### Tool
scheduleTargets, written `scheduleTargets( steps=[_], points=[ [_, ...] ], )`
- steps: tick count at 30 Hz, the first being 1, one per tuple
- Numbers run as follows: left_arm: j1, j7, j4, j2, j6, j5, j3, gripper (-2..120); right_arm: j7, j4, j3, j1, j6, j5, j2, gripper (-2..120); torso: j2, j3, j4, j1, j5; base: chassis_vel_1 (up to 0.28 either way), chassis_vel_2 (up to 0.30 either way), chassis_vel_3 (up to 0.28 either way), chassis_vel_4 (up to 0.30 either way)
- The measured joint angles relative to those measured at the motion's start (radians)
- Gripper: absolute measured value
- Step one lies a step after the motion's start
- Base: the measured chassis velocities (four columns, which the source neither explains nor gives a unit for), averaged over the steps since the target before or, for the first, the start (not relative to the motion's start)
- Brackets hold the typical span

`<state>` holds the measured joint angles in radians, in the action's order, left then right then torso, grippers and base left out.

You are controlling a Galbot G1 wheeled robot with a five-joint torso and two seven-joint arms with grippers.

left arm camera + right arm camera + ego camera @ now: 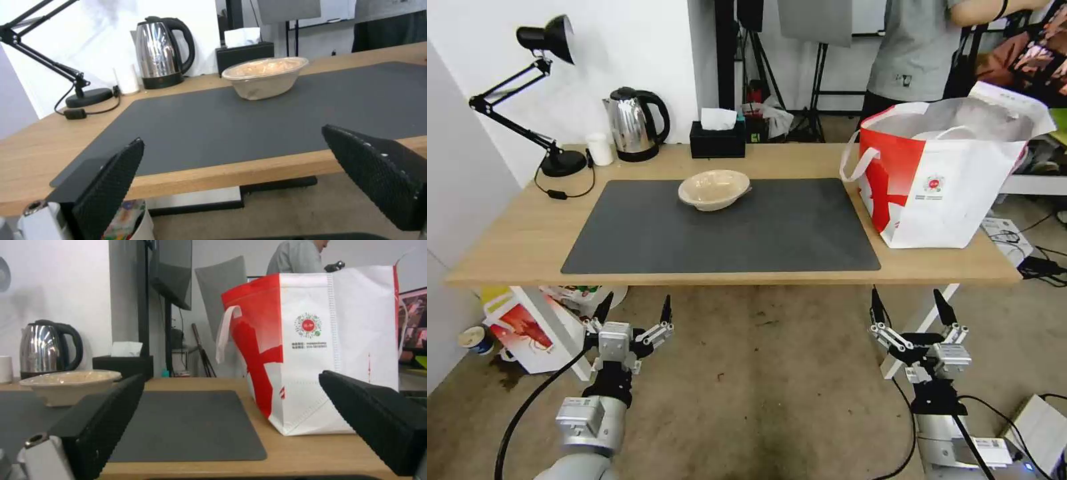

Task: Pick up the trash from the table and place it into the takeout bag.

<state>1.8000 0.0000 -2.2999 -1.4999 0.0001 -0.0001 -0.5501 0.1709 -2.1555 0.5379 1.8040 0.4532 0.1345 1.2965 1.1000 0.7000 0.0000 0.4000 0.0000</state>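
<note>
Risk, we judge: with both the left gripper (634, 312) and right gripper (910, 307) spread open and empty below the table (527, 233), a reach could tip the lone beige bowl (714, 189) or snag the takeout bag (940, 193).

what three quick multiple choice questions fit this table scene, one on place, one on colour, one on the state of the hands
1. Where is the beige bowl?
A. on the dark mat
B. inside the takeout bag
C. on the floor

2. What colour is the tissue box?
A. white
B. black
C. red

3. How are the left hand and right hand?
A. both shut on trash
B. both open, holding nothing
C. one inside the bag

Answers: 1 A, it sits on the mat's far part. 2 B, its casing is black. 3 B, fingers spread below the table edge.
</note>
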Motion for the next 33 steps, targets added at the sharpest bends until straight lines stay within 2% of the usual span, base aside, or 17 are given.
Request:
scheduleTargets(
  steps=[33],
  points=[
    [0.000,0.000,0.000,0.000,0.000,0.000,0.000,100,-0.002,-0.029,0.009,-0.018,0.009,0.013,0.005,100,0.000,0.000,0.0000,0.000,0.0001,0.000,0.000,0.000,0.000]
  ],
)
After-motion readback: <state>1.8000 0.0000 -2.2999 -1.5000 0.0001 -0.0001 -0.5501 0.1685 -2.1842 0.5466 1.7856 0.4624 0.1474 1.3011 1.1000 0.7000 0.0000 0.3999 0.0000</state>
